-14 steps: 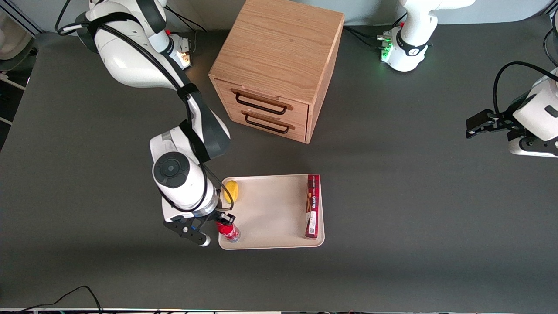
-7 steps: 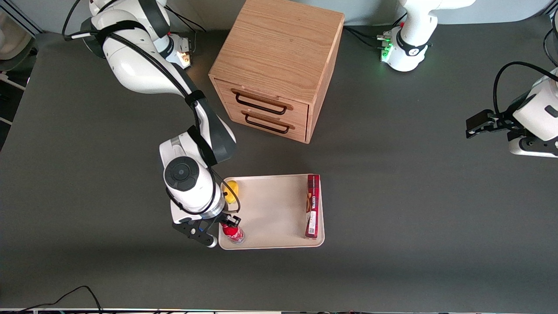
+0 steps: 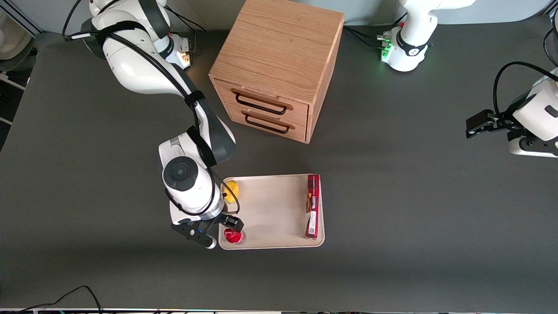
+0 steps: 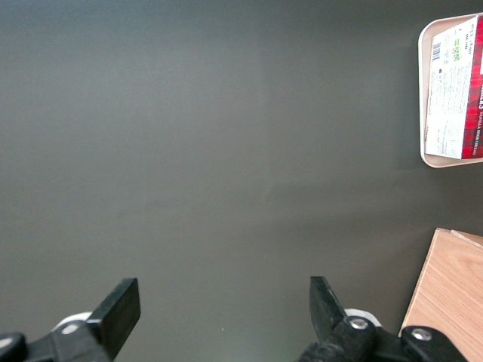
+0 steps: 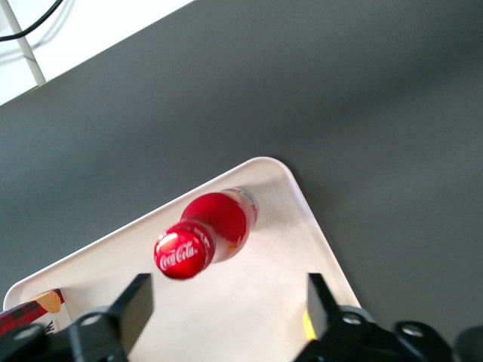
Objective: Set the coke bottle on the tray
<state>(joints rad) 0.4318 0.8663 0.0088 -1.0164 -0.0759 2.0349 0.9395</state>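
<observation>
While standing upright, the coke bottle is seen on the tray, in the corner nearest the front camera at the working arm's end. In the wrist view the coke bottle is seen cap-up, apart from both fingers, with the tray rim curving just beside it. The gripper is held just above the bottle, jaws spread wide and nothing grasped. A yellow object is partly hidden by the wrist at the tray's corner farther from the camera. A long red box is laid along the tray edge toward the parked arm. A wooden drawer cabinet is located farther from the camera, well apart from the tray.
</observation>
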